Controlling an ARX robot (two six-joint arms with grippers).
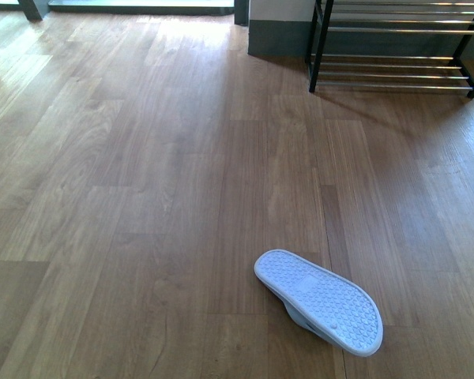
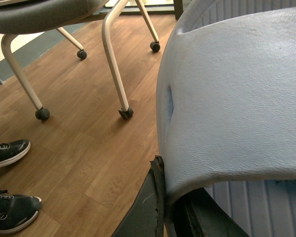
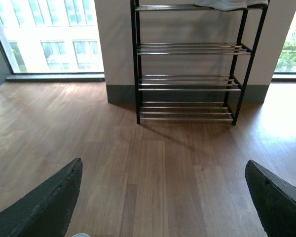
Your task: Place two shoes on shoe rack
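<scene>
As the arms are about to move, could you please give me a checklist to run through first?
1. Grip: the left gripper appears clamped on a pale blue slide: ok.
2. How firm that grip is: cannot tell.
3. Free hand: the right gripper has its jaws wide apart with nothing between them: ok.
4. The second slide ready to pick: not ok, it lies sole up on the floor.
5. Room on the shoe rack: ok, the three lower tiers show bare bars; a white item sits on the top tier.
6. Way to the rack: ok, nothing lies on the floor in front of it.
</scene>
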